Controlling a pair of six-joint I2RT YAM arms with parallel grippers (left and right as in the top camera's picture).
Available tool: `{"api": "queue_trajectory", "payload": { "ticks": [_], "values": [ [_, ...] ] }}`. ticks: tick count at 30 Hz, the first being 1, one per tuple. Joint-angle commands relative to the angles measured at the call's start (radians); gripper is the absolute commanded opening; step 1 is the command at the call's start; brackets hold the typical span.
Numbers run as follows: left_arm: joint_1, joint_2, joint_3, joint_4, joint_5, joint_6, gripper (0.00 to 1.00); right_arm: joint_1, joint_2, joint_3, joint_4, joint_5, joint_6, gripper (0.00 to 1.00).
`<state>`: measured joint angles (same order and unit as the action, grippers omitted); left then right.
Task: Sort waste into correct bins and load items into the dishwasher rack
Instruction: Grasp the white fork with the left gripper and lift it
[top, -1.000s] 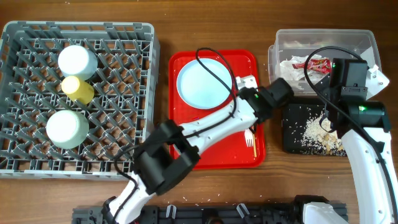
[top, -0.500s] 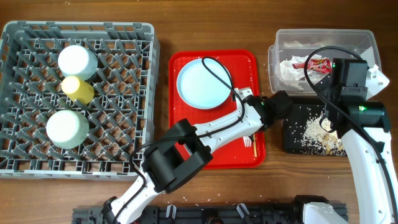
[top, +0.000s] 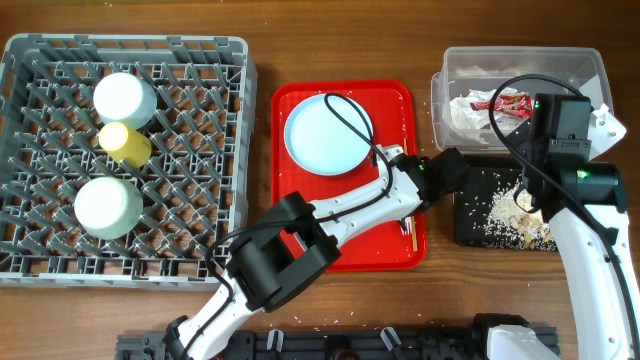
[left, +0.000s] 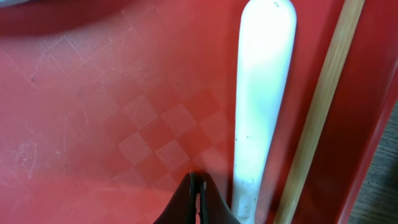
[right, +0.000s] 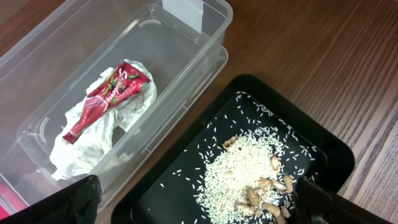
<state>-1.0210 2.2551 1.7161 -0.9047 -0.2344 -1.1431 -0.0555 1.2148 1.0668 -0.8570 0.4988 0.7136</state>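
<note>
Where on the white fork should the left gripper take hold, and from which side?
Probably the handle of the fork, from straight above, fingers spanning its narrow width. It lies flat on the tray, so no side approach gets under it. The chopstick runs close alongside, leaving one finger a slim gap; the left gripper is shut.

The table carries one grey rack, two mint-green dishes, one yellow cup, one red tray, one blue plate, one fork, one chopstick, one clear tub, one black tray, one wrapper and one napkin.
</note>
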Motion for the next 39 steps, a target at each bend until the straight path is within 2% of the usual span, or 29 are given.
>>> {"api": "queue_trajectory", "payload": {
  "ticks": [1, 2, 5, 10, 14, 16, 25, 28, 39],
  "values": [
    [0.000, -0.030, -0.014, -0.006, 0.010, 0.040, 0.04, -0.001, 0.006, 0.002, 0.000, 0.017, -0.006, 1.00],
    [0.000, -0.030, -0.014, -0.010, 0.015, 0.040, 0.06, -0.001, 0.006, 0.002, 0.000, 0.017, -0.006, 1.00],
    [0.000, -0.030, -0.014, -0.033, 0.143, 0.067, 0.23, -0.001, 0.006, 0.002, 0.000, 0.017, -0.006, 1.00],
    [0.000, -0.031, -0.014, -0.028, 0.159, 0.091, 0.28, -0.001, 0.006, 0.002, 0.000, 0.017, -0.006, 1.00],
    [0.003, -0.099, -0.014, -0.055, 0.089, 0.093, 0.31, -0.001, 0.006, 0.002, 0.000, 0.017, -0.007, 1.00],
    [0.003, -0.131, -0.014, -0.058, 0.089, 0.106, 0.54, -0.001, 0.006, 0.002, 0.000, 0.017, -0.006, 1.00],
    [-0.074, -0.085, -0.023, -0.020, 0.085, 0.130, 0.53, -0.001, 0.006, 0.002, 0.000, 0.017, -0.006, 1.00],
    [-0.075, -0.036, -0.024, -0.020, 0.084, 0.130, 0.46, -0.001, 0.006, 0.002, 0.000, 0.017, -0.006, 1.00],
    [-0.074, -0.033, -0.069, 0.029, 0.065, 0.111, 0.44, -0.001, 0.006, 0.002, 0.000, 0.017, -0.006, 1.00]
  ]
}}
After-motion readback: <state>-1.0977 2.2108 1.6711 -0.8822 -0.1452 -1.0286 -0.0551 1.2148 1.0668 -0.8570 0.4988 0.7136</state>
